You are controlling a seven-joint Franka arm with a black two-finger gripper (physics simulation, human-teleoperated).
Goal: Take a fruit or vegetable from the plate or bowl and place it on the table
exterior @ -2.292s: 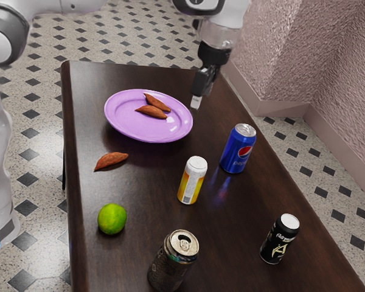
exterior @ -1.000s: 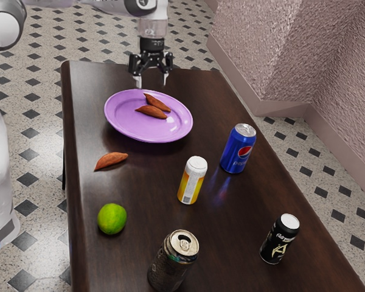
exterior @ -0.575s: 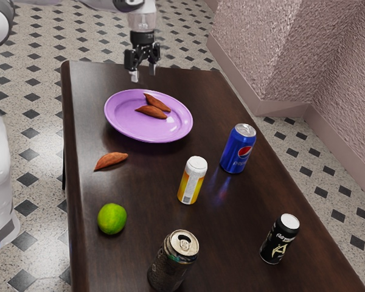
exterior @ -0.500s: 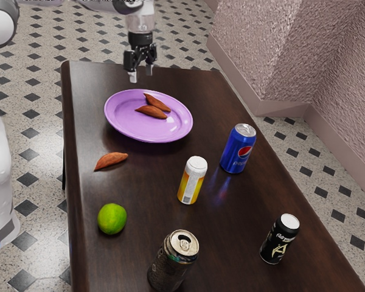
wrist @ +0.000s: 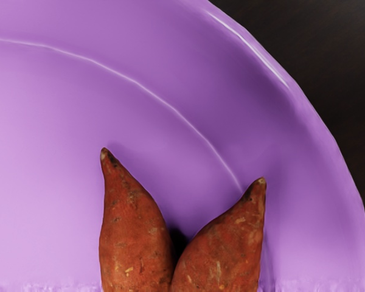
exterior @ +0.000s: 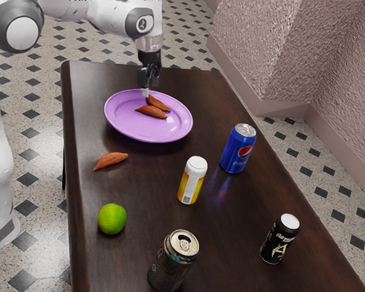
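sweet potatoes [exterior: 152, 112] lie paired on the purple plate [exterior: 128, 129]; another sweet potato [exterior: 112, 160] rests on the table [exterior: 140, 188]. the gripper [exterior: 146, 93] is near one plated tip; whether its jaws are clenched or released, i cannot tell.

Two reddish-brown sweet potatoes [exterior: 152, 112], lying together on purple plate [exterior: 125, 125]

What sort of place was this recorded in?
Probably a simulated dining area or kitchen: a dark wooden table bears a purple plate and a blue Pepsi can, with diamond-patterned flooring and a rough pinkish wall around it.
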